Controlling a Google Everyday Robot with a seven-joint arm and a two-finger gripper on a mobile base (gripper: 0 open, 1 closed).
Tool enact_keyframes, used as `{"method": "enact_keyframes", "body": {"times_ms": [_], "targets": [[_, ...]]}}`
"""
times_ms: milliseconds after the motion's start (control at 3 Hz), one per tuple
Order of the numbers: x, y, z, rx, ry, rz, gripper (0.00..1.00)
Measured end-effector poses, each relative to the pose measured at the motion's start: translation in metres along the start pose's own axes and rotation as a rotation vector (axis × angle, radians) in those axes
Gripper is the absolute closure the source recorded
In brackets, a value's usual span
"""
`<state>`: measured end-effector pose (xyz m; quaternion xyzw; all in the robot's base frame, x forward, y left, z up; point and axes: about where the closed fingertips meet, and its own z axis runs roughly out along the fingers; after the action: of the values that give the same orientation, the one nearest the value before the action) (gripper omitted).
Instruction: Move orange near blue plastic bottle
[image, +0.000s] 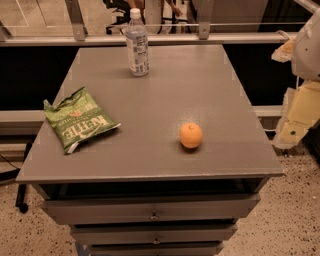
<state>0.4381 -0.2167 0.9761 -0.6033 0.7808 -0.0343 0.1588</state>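
Note:
The orange (191, 135) is small and round and sits on the grey table top (165, 90), front right of centre. The blue plastic bottle (137, 43) has a white cap and a pale label. It stands upright near the table's far edge, left of centre, far from the orange. My gripper (295, 125) hangs at the right edge of the view, beyond the table's right side, with pale yellow parts below a white arm joint (309, 45). It is well to the right of the orange and holds nothing I can see.
A green Kettle chip bag (79, 120) lies flat on the left side of the table. Drawers (152, 210) sit under the table's front edge. A rail and glass partition (150, 37) run behind the table. The floor is speckled.

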Motion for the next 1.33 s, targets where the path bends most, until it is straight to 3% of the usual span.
{"method": "enact_keyframes", "body": {"times_ms": [333,667,1333], "targets": [[0.0,0.0,0.0,0.0,0.0,0.0,0.0],[-0.008,0.001,0.021,-0.023,-0.068,0.018,0.0],[-0.048,0.012,0.097,-0.156,-0.337,0.098,0.0]]}}
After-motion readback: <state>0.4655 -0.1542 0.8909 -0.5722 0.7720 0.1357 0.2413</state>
